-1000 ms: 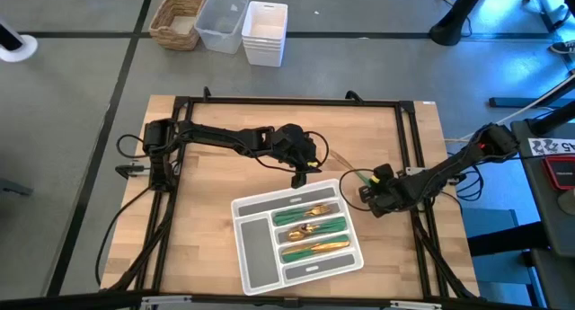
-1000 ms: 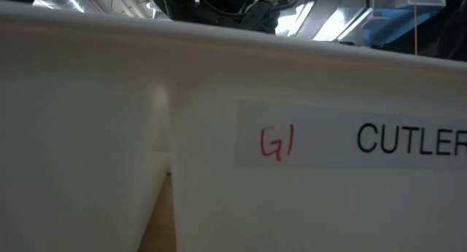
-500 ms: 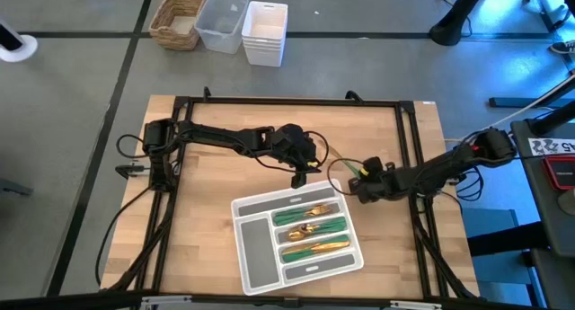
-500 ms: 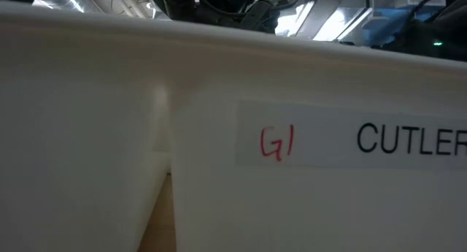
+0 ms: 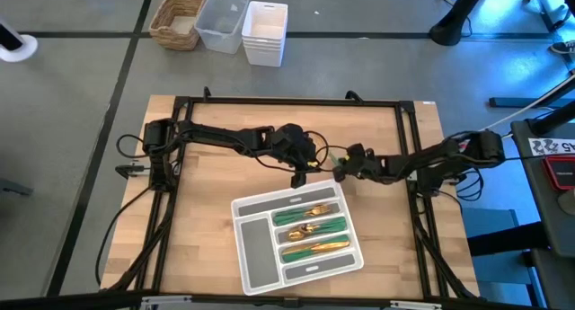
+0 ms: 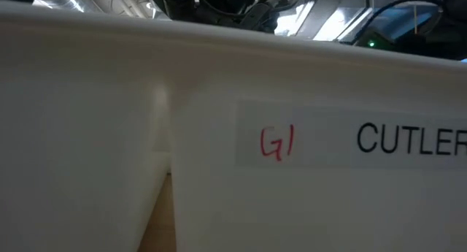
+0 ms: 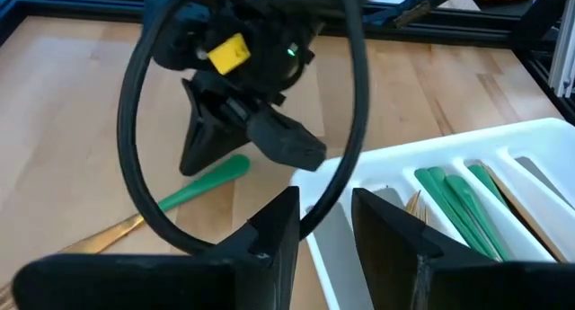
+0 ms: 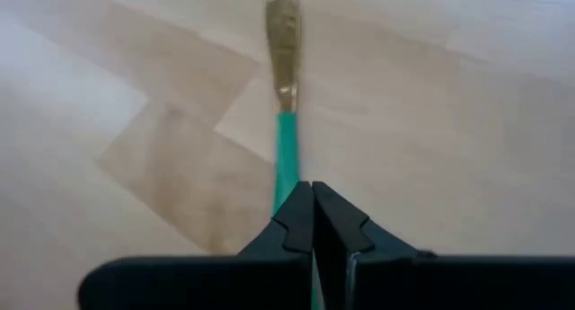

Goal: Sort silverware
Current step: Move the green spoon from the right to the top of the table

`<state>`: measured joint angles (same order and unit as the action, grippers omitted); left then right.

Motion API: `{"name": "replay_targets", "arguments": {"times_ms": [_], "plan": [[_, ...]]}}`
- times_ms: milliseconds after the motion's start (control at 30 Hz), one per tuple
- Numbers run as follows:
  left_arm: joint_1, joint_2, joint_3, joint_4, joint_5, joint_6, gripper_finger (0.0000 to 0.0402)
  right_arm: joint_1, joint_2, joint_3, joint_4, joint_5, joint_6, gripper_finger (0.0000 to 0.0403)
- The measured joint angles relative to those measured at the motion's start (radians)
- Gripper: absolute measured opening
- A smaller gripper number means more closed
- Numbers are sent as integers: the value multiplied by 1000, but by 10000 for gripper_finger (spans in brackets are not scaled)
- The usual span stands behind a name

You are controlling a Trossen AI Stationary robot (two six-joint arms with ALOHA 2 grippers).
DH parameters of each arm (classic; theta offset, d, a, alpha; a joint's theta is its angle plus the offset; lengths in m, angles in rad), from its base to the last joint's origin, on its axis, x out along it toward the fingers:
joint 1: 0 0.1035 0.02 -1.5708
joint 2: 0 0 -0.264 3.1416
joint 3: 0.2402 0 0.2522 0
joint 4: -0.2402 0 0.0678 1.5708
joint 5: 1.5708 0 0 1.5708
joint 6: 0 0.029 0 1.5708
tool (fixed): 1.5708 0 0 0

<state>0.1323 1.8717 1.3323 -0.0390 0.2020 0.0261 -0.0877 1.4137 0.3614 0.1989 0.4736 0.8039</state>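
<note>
The white tray (image 5: 254,247) sits on the near part of the wooden table (image 5: 207,166). Forks, spoons and knives with gold heads and green handles lie in three of its slots (image 5: 310,229). Three slots hold nothing.

Just past the tray's far edge is the left gripper (image 5: 301,175). Its two fingers (image 7: 269,234) stand a little apart with nothing between them.

Near it is the right gripper (image 5: 342,172). Its fingers (image 8: 296,222) are pressed together on the green handle of one more piece of silverware (image 8: 284,121). The gold end points away over the wood. In the left wrist view the same green handle (image 7: 205,181) also shows in that gripper.

On the floor beyond the table stand a basket (image 5: 176,20), a clear tub (image 5: 221,21) and a white bin (image 5: 264,31).
</note>
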Motion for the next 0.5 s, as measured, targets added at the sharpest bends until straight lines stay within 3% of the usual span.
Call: {"name": "replay_targets", "arguments": {"times_ms": [233,500], "plan": [[18,0,1,-6,1,54,98,-33,-91,0,4,2,-77,1],[31,38,0,61,0,52,98,-32,-403,0,-53,26,-182,1]]}}
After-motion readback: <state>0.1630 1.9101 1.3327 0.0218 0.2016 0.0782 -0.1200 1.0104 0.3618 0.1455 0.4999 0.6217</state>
